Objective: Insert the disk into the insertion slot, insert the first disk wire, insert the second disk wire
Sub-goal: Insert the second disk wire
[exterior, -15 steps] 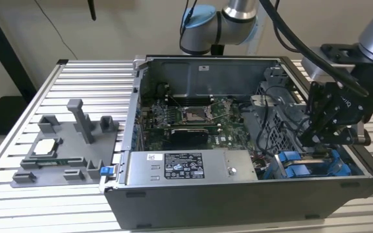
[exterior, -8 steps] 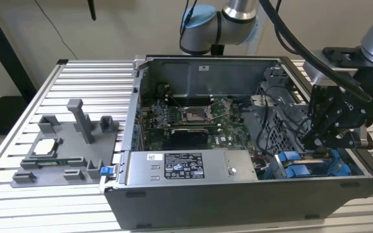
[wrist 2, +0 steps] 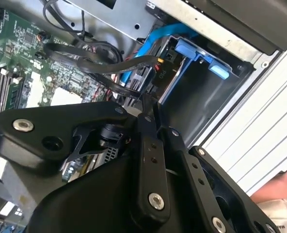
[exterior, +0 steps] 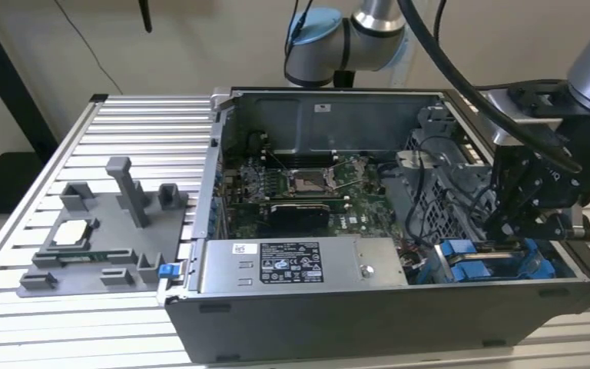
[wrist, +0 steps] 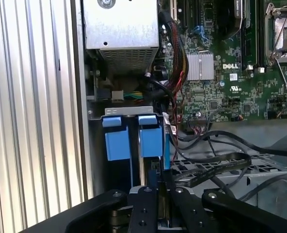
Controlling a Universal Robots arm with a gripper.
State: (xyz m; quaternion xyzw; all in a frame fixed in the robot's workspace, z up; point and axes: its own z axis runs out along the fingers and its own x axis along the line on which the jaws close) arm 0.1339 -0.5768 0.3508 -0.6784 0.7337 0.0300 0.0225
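Observation:
The disk's blue carrier (exterior: 476,257) sits inside the grey insertion slot (exterior: 567,270) at the front corner of the open computer case, on the exterior view's right. In the first wrist view the carrier's two blue tabs (wrist: 134,138) stand under the slot's metal bracket (wrist: 129,110). My gripper (exterior: 505,231) hangs just above the disk's rear end. Its fingers (wrist 2: 144,121) are pressed close together on the end of a black flat disk wire (wrist 2: 100,68), right at the disk's connectors. The same wire (wrist: 216,165) loops away over the drive cage. A blue cable (wrist 2: 148,46) runs beside it.
The silver power supply (exterior: 295,265) lies along the case front, next to the slot. Behind it the motherboard (exterior: 306,184) lies flat, with loose black cables (exterior: 449,196) over the cage. A grey fixture (exterior: 101,231) stands on the slatted table (exterior: 120,131) at the exterior view's left.

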